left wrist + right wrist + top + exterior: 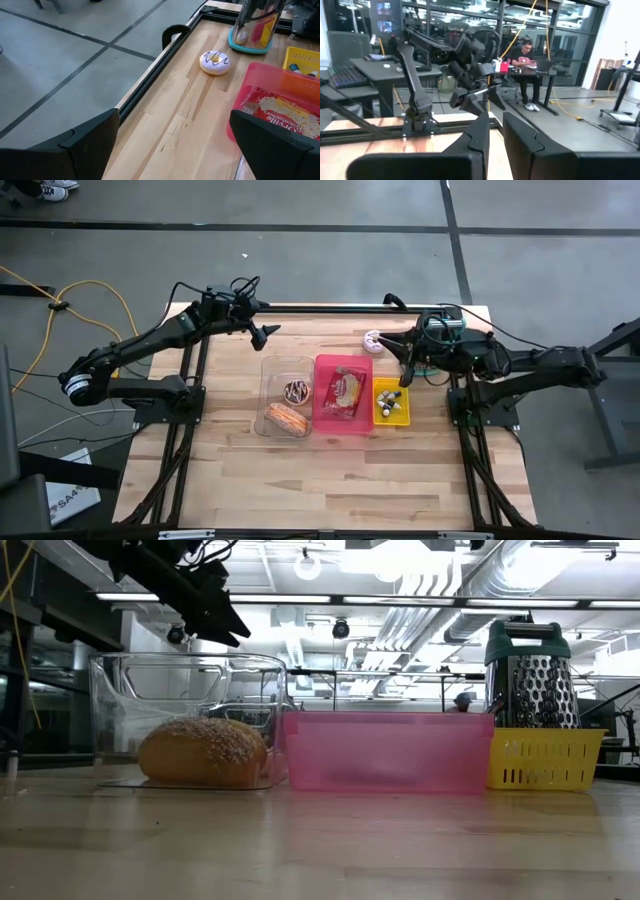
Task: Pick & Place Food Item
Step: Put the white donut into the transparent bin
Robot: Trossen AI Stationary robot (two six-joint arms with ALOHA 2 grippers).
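Observation:
A white-iced doughnut (373,338) (215,62) lies on the bare table near its far edge. A seeded bread roll (287,418) (203,752) and a chocolate doughnut (296,391) lie in a clear container (272,370). A food packet (347,392) lies in the pink bin (327,420). My left gripper (268,332) (175,145) hangs open and empty above the table's far left, left of the white doughnut. My right gripper (393,340) (495,140) is shut on nothing, raised just right of that doughnut and pointing level toward the left arm.
A yellow basket (391,402) of small items stands right of the pink bin. A metal grater (530,680) on a teal base (250,47) stands behind it, under the right arm. A black handle (172,32) sits on the far rail. The near half of the table is bare wood.

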